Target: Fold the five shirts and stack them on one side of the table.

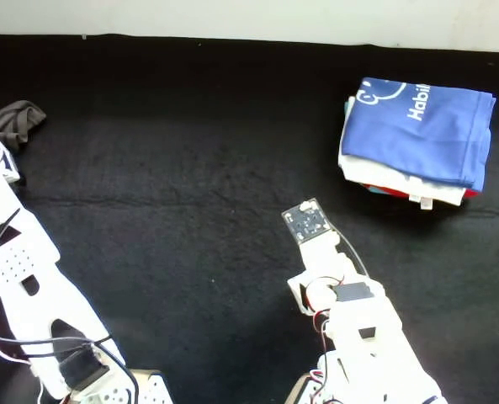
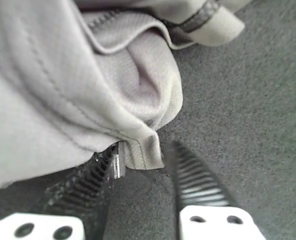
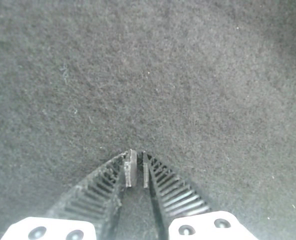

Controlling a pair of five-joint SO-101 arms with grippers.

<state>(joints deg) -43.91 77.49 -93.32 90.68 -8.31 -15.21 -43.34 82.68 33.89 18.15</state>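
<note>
A crumpled grey shirt (image 1: 13,122) lies at the table's far left edge. Seen close in the left wrist view, a folded hem corner of the grey shirt (image 2: 88,85) hangs between the fingers of my left gripper (image 2: 145,167), which is open and pressed up against the cloth. At the back right sits a stack of folded shirts (image 1: 413,139) with a blue one on top, then white, with red peeking out underneath. My right gripper (image 3: 137,170) is shut on nothing, just above bare black cloth near the table's middle front.
A black cloth (image 1: 190,168) covers the whole table. The left arm (image 1: 22,278) runs along the left edge and the right arm (image 1: 358,328) rises from the front centre. A white wall borders the far side.
</note>
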